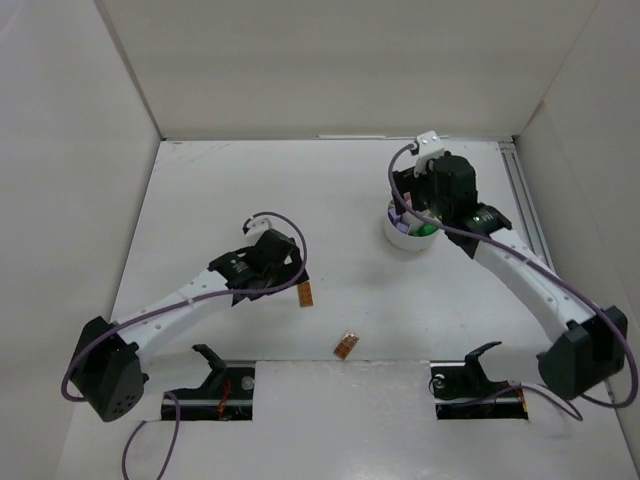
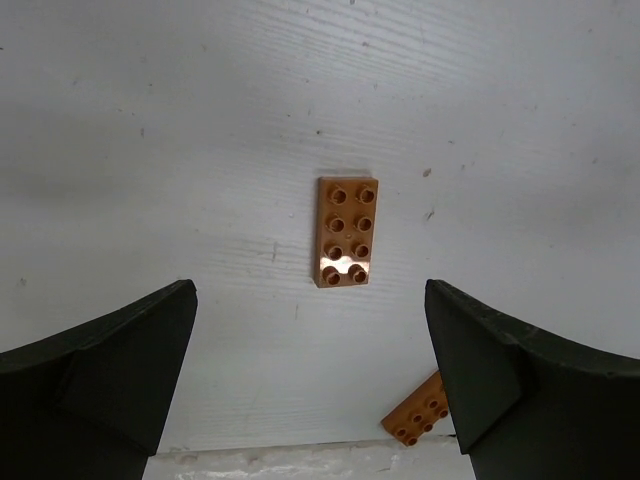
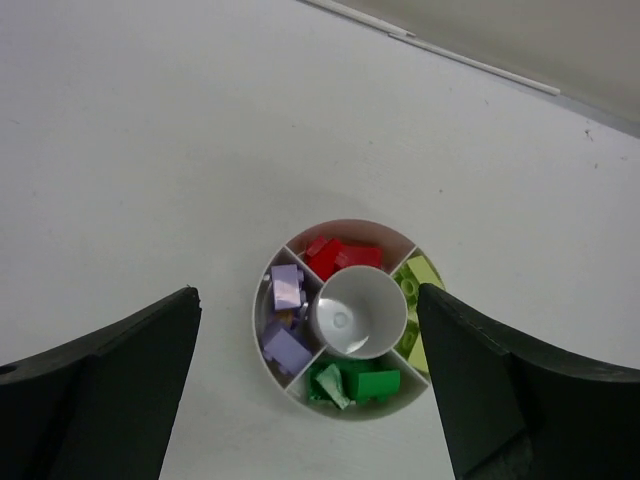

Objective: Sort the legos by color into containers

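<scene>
My left end effector (image 2: 310,335), fingers wide apart, hangs over 1 orange brick (image 2: 346,231) lying flat on the worktop (image 2: 150,150), with a 2nd orange brick (image 2: 418,410) nearby. My right end effector (image 3: 308,300), also spread, hangs over the dish (image 3: 259,322), whose 4 wedges hold legos (image 3: 286,285) in red, purple, green and yellow.

Bright, even overhead light with soft, faint shadows, and one white glare spot on the orange brick (image 2: 346,232).

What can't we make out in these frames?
- Top view: right arm covers most of the dish; wedge contents unreadable.
- Left wrist: lower orange brick half hidden behind a finger.
- Right wrist: yellow wedge partly behind a finger; piled bricks uncountable.
</scene>
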You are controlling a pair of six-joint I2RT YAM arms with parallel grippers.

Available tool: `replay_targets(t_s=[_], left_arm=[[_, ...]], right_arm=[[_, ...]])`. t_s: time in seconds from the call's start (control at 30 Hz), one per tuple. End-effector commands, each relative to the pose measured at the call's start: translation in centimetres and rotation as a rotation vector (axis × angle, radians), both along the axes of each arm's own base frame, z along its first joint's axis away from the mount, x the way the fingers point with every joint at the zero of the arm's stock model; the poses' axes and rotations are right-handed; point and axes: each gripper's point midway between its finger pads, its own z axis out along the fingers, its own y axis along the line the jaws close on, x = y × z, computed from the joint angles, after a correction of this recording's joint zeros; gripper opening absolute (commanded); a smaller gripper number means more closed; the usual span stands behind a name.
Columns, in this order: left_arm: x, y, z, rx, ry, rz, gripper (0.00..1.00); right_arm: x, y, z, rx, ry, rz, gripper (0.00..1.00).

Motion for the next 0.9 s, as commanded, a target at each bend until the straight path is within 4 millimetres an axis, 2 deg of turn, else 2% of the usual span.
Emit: replay_targets(t_s=[0.0, 0.03, 0.1, 0.17, 0.23, 0.33, 0.37, 0.43, 0.47, 0.5, 0.57, 0.73, 0.87], left_arm=[[0.1, -1.4, -1.1, 0.004, 0.014, -0.027, 0.96], [0.1, -1.8, -1.2, 0.01, 0.02, -0.036, 0.96], [0.5, -2.7, -1.7, -0.018, 0.024, -0.009, 0.89], [0.6, -3.3, -2.6, -0.014, 0.05, 0.008, 0.88], [0.9, -3.4, -3.4, -0.009, 0.076, 0.058, 0.83], [1.5, -3.7, -3.3, 0.021, 0.062, 0.101, 0.79], [1.4, -3.9, -3.9, 0.034, 0.079, 0.118, 0.76], [1.3, -3.5, -4.5, 0.081, 0.099, 0.151, 0.75], [1.6, -4.0, -4.1, 0.084, 0.095, 0.158, 0.75], [1.5, -4.2, -4.9, 0.105, 0.114, 0.176, 0.72], [2.0, -4.7, -4.8, 0.122, 0.106, 0.192, 0.7], [1.6, -4.0, -7.0, 0.222, 0.175, 0.218, 0.65], [1.2, -3.5, -7.6, 0.243, 0.198, 0.239, 0.6]], right_arm=[[-2.8, -0.9, 1.7, 0.094, -0.047, -0.042, 0.94], [-3.5, -1.1, 1.8, 0.11, -0.052, -0.046, 0.95], [-4.5, -1.6, 1.9, 0.125, -0.062, -0.049, 0.95], [-6.1, -2.2, 1.6, 0.122, -0.066, -0.051, 0.95], [-7.3, -3.1, 1.4, 0.12, -0.057, -0.069, 0.95], [-8.2, -4.2, 1.4, 0.104, -0.057, -0.104, 0.95], [-8.8, -4.5, 1.6, 0.104, -0.057, -0.104, 0.95], [-9.2, -4.9, 1.9, 0.104, -0.068, -0.115, 0.95], [-9.4, -5.0, 1.6, 0.103, -0.065, -0.115, 0.95], [-9.7, -5.1, 1.6, 0.106, -0.07, -0.115, 0.95], [-10.0, -5.3, 1.2, 0.11, -0.062, -0.118, 0.95], [-10.5, -6.0, 0.9, 0.096, -0.057, -0.143, 0.95], [-10.6, -6.0, 1.2, 0.1, -0.065, -0.142, 0.95]])
